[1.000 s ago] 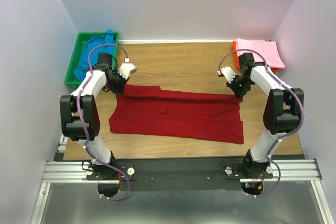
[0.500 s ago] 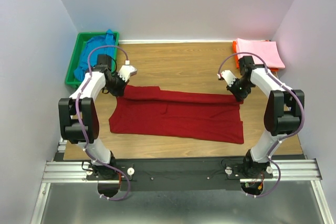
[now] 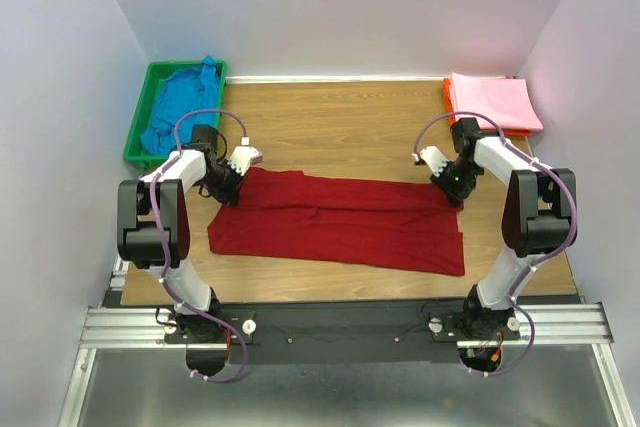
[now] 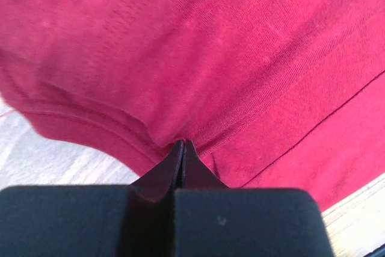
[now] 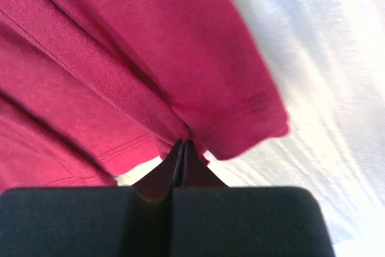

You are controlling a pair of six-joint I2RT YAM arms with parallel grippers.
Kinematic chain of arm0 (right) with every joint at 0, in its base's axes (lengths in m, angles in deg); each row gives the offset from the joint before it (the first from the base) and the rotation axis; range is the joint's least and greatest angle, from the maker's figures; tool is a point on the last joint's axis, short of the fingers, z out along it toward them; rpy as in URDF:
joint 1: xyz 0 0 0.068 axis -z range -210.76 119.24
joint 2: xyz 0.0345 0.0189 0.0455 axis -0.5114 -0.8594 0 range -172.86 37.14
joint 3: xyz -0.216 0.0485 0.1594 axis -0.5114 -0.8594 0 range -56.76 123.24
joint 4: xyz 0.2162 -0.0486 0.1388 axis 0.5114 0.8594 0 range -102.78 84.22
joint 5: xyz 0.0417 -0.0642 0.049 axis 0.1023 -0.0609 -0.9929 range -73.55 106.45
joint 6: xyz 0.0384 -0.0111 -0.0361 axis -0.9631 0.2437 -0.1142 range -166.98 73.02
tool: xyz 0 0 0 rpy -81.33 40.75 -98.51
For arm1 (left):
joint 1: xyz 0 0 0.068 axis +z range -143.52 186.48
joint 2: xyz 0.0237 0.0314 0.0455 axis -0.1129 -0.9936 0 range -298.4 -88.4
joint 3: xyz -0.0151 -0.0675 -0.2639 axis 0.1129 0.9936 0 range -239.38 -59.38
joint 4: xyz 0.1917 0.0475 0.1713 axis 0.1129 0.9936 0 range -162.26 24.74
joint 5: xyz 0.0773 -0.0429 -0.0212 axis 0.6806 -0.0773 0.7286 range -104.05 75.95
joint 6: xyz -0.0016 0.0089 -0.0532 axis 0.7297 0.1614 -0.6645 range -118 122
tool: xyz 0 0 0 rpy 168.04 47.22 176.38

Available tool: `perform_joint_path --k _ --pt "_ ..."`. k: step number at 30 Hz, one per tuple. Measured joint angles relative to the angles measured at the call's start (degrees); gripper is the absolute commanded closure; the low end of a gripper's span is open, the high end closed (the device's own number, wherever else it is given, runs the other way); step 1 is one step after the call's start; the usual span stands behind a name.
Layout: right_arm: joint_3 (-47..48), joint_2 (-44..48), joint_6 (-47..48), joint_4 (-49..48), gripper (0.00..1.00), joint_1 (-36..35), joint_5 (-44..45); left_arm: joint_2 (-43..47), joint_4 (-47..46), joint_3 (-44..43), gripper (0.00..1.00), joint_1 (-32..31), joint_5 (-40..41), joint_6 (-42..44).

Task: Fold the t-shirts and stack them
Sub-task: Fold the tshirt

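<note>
dark red t-shirt (image 3: 340, 225) laid flat on table (image 3: 330, 127), long axis left-right | far-left corner pinched tight by left gripper (image 4: 183, 146), far-right corner by right gripper (image 5: 182, 144) | cloth body lies nearward of both, each arm nearest its own end

Even brightness, right-wrist glare, close-up blur

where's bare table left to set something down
Widest free wood: the far strip between green bin and pink t-shirt, beyond the red t-shirt. A thinner strip runs along its near edge. Crowded: both far corners, where left gripper and right gripper pinch it.
</note>
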Motion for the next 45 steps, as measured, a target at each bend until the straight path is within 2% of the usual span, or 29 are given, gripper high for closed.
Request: perform_joint_path --k 15,16,17,18,19,21,23,24,26,29,30,35,40,45 --pt "1.14 0.02 0.22 -0.68 0.98 0.0 1.22 0.2 0.22 -1.18 1.0 0.17 0.0 -0.26" --pt "1.14 0.02 0.31 -0.68 0.94 0.0 1.22 0.24 0.22 -1.18 0.96 0.17 -0.02 -0.24" --pt "1.14 0.02 0.46 -0.68 0.82 -0.02 1.25 0.24 0.24 -1.18 0.9 0.17 -0.02 -0.22" --pt "1.14 0.02 0.61 -0.68 0.74 -0.02 1.27 0.24 0.24 -1.18 0.77 0.17 -0.02 -0.15" --pt "1.11 0.02 0.85 -0.68 0.64 -0.07 1.44 0.24 0.26 -1.16 0.71 0.17 -0.02 0.11" --pt "0.96 0.04 1.31 -0.59 0.56 -0.07 1.86 0.31 0.46 -1.11 0.62 0.28 0.04 0.52" --pt "0.87 0.33 1.36 0.02 0.47 -0.07 1.95 0.61 0.87 -1.07 0.59 0.46 0.0 1.29" --pt "0.87 0.68 1.18 0.61 0.45 -0.07 1.75 1.16 1.4 -1.11 0.58 0.59 -0.07 1.68" --pt "1.68 1.66 0.96 2.93 0.45 -0.07 0.81 2.1 3.21 -2.19 0.57 0.7 -0.39 2.38" --pt "6.12 2.08 -0.35 5.75 0.5 -0.04 -1.14 2.34 5.11 -6.93 0.57 0.7 -1.36 2.95" --pt "8.66 1.92 -1.14 6.03 0.57 -0.04 -1.92 2.14 5.31 -9.75 0.57 0.68 -1.81 2.93" --pt "16.22 -1.97 -4.59 6.34 0.71 -0.04 -3.5 -0.02 4.74 -18.38 0.58 0.63 -3.65 2.23" --pt "15.17 -6.91 -5.95 6.19 0.71 -0.04 -3.61 -4.26 3.8 -19.91 0.54 0.22 -4.31 0.81" --pt "11.45 -7.34 -6.03 6.27 0.7 -0.07 -3.58 -8.07 2.97 -21.05 0.5 0.02 -4.2 -1.42"
